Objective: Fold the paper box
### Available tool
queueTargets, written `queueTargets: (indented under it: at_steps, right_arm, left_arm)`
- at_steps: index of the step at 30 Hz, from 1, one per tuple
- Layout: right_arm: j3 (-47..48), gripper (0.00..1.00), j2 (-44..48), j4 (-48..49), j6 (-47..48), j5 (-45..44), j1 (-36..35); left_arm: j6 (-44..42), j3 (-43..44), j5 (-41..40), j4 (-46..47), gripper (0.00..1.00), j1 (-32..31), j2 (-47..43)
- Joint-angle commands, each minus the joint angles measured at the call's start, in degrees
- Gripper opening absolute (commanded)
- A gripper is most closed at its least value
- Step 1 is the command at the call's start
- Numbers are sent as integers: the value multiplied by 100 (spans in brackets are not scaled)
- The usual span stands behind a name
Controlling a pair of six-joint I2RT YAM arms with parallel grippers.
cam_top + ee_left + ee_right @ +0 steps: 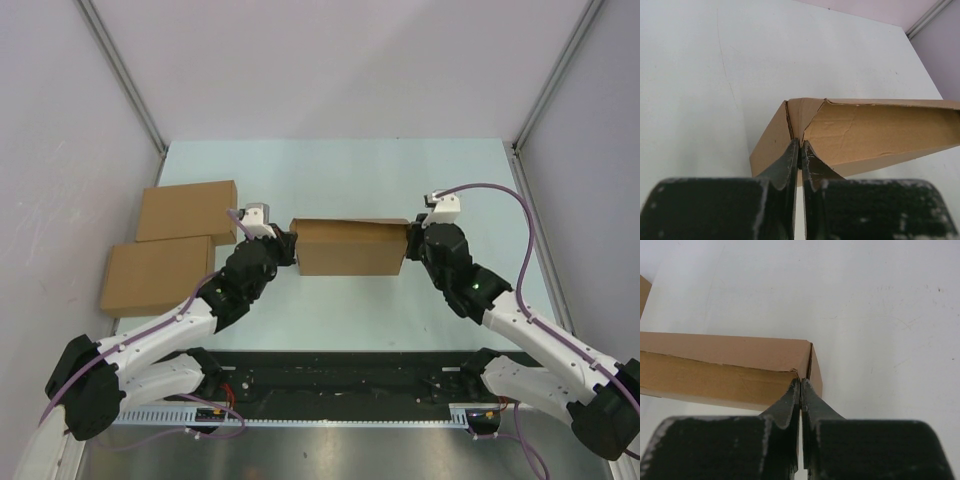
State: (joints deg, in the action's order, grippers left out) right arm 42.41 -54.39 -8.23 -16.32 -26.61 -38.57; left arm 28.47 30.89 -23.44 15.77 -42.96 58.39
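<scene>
Currently the paper box sits about mid-table with its long side parallel to the near edge, resting on the table and folded up into a shallow rectangular shape. The top panel is not flush. In the wrist views a ragged seam runs along the long side just under the top panel, and the left end shows a creased, folded-in corner. The left pincer is at the box's left end, fingers drawn nearly together with only a hairline gap and tips right on that end corner. Can't tell if any cardboard is caught between them. The right pincer is at the right end, fingers closed flat against each other and tips touching the upper corner there, with nothing visible between them. The two arms reach in from opposite sides, one at each end of the box. Toward the left edge of the table are the far flat box and the near flat box, both brown, closed and lying flat. They sit just beside each other, long side to long side; touching or not, can't tell. The far one is near the left wrist and apart from the paper box.
</scene>
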Motion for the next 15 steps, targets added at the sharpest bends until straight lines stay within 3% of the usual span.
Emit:
queueTargets:
  at_steps: [1,7,15]
  right_arm:
    - [-260,0,-19,-258,-196,-46,-37]
    - [-330,0,16,-241,-214,-63,-37]
    - [-321,0,87,-170,-205,-20,-46]
  left_arm:
    - [36,-101,-38,-847,10,-37,50]
    - [80,-127,-152,-1032,31,-37,-231]
    - [-8,-101,-363,-1409,38,-46,-829]
